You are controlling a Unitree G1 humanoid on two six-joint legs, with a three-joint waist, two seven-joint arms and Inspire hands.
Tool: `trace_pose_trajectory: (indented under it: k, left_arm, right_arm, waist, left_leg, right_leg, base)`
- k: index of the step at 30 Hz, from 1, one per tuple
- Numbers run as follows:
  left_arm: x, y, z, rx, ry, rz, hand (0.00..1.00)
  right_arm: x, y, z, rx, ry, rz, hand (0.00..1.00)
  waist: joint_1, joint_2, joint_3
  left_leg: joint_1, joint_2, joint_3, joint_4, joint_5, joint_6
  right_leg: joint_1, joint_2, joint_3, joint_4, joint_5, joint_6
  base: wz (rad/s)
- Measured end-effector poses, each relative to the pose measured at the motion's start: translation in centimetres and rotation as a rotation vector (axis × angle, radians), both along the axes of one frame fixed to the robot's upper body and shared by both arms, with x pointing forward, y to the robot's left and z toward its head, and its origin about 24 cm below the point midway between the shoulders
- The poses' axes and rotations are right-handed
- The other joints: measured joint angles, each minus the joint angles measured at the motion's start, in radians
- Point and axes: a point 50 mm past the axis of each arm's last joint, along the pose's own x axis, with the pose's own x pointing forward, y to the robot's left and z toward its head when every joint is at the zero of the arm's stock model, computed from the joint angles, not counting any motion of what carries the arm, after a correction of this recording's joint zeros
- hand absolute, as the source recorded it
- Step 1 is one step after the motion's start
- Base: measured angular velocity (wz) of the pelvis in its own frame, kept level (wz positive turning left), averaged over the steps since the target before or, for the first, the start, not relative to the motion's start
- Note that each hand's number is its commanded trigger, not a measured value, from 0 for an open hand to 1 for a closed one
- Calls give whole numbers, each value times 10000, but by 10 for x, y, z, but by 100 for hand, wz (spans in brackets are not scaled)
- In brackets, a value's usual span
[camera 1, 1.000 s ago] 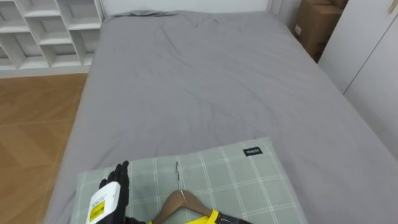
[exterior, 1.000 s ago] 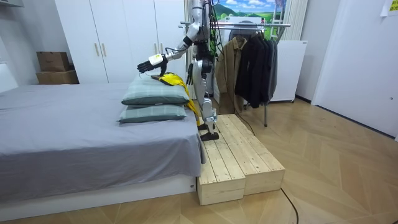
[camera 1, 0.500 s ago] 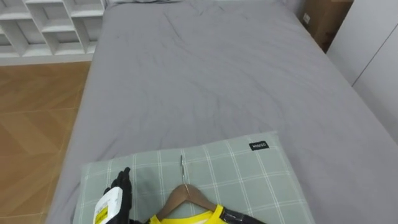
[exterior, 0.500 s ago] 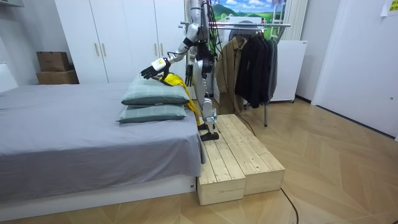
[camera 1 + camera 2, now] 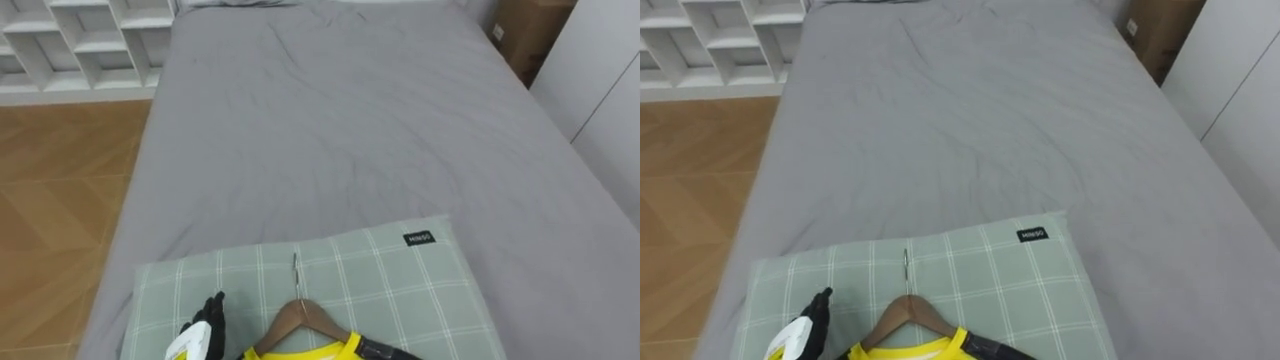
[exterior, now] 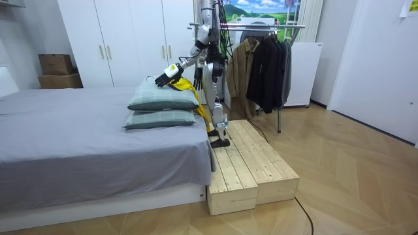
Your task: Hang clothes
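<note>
A Unitree G1 humanoid stands on a low wooden platform (image 6: 251, 163) at the foot of a grey bed (image 5: 340, 130), facing down its length, with a rail of dark coats (image 6: 264, 62) just behind it. Its left hand (image 5: 208, 325) reaches out over the left part of a green checked pillow (image 5: 400, 290), the upper of two stacked at the bed's foot; the lower pillow (image 6: 160, 119) lies directly beneath. The fingers (image 5: 213, 308) are straight and close together, pointing up the bed and holding nothing. Whether they touch the pillow cannot be told from either angle.

The task's thing, a yellow garment (image 5: 300, 352), lies on the near edge of the same pillow, on a wooden hanger (image 5: 300, 318) whose metal hook (image 5: 296, 272) points along the pillow's middle toward the head of the bed. The hanger sits just to the right of the left hand, apart from it. A dark part of the garment runs off to the right along the pillow's lower edge, and in the room view the yellow cloth spills off the pillow and hangs down beside the robot's legs.

White open shelving (image 5: 80, 40) stands on the wooden floor (image 5: 60, 180) to the robot's left of the bed, while a cardboard box (image 5: 525, 30) and white wardrobe doors (image 5: 600, 90) lie to its right.
</note>
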Motion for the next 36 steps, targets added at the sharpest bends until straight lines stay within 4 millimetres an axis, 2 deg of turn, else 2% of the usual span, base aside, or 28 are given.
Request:
trace_pose_trajectory:
  k: [9, 18, 25, 30, 36]
  left_arm:
    - [-4, -8, -4, -42, 360, -529, 0]
    - [-7, -13, -6, 145, 583, -1068, 0]
    - [-25, -11, -19, 268, 1356, -1107, 0]
    - [-27, -10, -21, 314, 1468, -1113, 0]
    - [-28, -10, -21, 462, 1497, -1263, 0]
  right_arm:
    - [0, 0, 0, 77, -13, -221, 0]
    - [-2, 2, 0, 384, -13, 15, 0]
    - [-5, 2, -1, 387, 60, 196, 0]
    - [-4, 2, -1, 381, 60, 214, 0]
    - [-5, 2, -1, 361, 70, 274, 0]
  waist:
    - [-8, -4, -23]
    - [-21, 122, -101]
    - [-54, 69, -68]
    - [-56, 8, -30]
    - [-9, 0, -28]
  left_leg:
    - [-33, -2, -41, 38, 2, 0]
    - [-21, -17, -45, 41, 11, 8]
    - [-6, -7, -15, 25, 24, 4]
    - [-10, 0, -10, -64, 25, 3]
    - [-2, -3, 75, -99, 33, 7]
  right_leg:
    - [16, 7, -47, 25, 46, 3]
    - [17, -9, -55, 18, 46, 4]
    - [65, -5, -45, 15, 46, 4]
    - [48, 12, -21, 31, 56, 6]
    - [-17, 18, 54, 28, 57, 6]
  base:
    - [2]
    - [0]
    - [0]
    - [0]
    - [-4]
